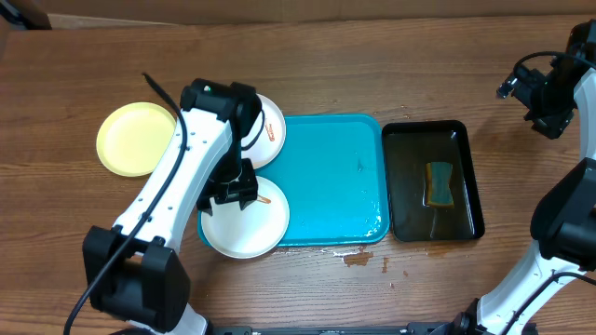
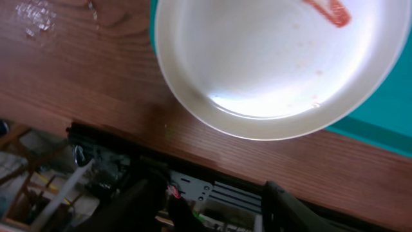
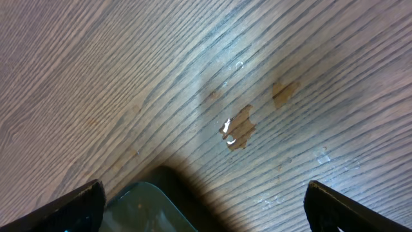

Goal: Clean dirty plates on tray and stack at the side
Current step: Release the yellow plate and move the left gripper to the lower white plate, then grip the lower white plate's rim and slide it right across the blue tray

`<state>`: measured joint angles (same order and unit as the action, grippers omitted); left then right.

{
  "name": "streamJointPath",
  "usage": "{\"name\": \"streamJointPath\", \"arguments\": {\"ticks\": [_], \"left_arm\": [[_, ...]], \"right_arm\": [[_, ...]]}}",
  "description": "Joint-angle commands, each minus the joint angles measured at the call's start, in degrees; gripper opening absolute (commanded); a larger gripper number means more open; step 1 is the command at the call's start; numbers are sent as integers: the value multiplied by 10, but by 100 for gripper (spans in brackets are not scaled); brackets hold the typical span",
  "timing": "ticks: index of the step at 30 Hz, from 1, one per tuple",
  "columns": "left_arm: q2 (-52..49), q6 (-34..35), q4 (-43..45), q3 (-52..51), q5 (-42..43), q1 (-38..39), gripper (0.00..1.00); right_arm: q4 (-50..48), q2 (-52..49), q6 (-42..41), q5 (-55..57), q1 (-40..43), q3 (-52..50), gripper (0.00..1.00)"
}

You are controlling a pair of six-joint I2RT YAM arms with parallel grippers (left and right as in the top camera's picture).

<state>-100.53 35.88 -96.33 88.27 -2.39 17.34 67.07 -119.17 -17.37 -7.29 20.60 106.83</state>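
The turquoise tray (image 1: 335, 177) lies mid-table. A white plate (image 1: 250, 223) with an orange-red smear overhangs its front-left corner; it also shows in the left wrist view (image 2: 270, 64), with a tray edge (image 2: 386, 116) beside it. A second white plate (image 1: 268, 130) sits at the tray's back-left corner, partly under my left arm. The pale yellow plate (image 1: 136, 139) rests on the table to the left. My left gripper (image 1: 233, 189) (image 2: 215, 216) hovers open and empty over the front plate's rim. My right gripper (image 1: 549, 98) (image 3: 212, 222) is open and empty, far right.
A narrow black tray (image 1: 431, 180) holding water and a sponge (image 1: 440, 183) stands right of the turquoise tray; its corner shows in the right wrist view (image 3: 145, 206). Brown spill spots (image 1: 358, 259) (image 3: 238, 129) lie on the wood table.
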Motion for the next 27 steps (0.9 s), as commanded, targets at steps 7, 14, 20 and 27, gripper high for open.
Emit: {"name": "streamJointPath", "arguments": {"ticks": [7,14,20,27], "left_arm": [[92,85,49,-111,-29,-43,53],[110,92,135,-198,12,-110,45],[109,67,231,-263,76,-138,34],[109,66,249,-299,54,-140,33]], "right_arm": [[-2,16,-3,-3,0,8,100],[-2,16,-3,-3,0,8,100],[-2,16,-3,-3,0,8,100],[-2,16,-3,-3,0,8,100]]}}
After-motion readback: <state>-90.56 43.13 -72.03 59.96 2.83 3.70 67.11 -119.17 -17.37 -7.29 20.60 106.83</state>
